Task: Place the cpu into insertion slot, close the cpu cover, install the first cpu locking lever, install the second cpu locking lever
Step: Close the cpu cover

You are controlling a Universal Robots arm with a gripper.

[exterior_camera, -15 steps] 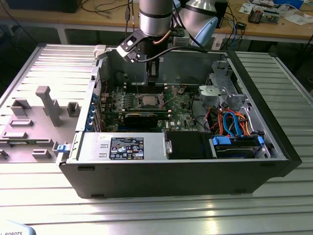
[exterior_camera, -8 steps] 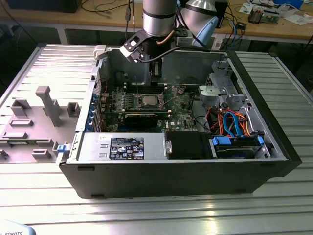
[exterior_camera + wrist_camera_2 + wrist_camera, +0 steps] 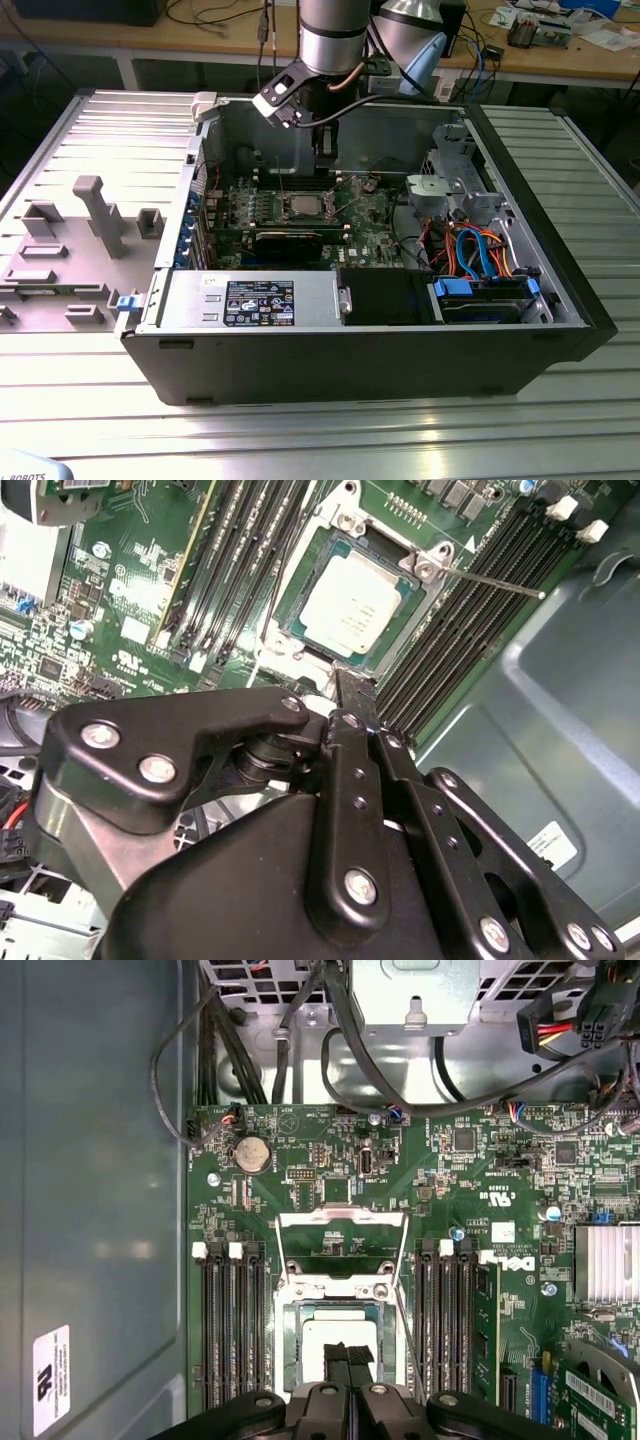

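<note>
Open computer case point(image 3: 350, 350) mid-frame, cpu point(image 3: 350, 605) lying in insertion slot point(image 3: 392, 650), cpu cover point(image 3: 340, 1222) flipped open, gripper point(image 3: 350, 1352) over cpu, fingers together, empty, ribbed metal table point(image 3: 300, 430), cluttered workbench point(image 3: 600, 62) along upper edge.

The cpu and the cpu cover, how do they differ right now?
The cpu is a solid dull-silver square; the cpu cover is a thin frame with green board showing through its window. The cpu lies flat in the insertion slot; the cpu cover is swung open, off it. Both are silvery metal and roughly square.
</note>
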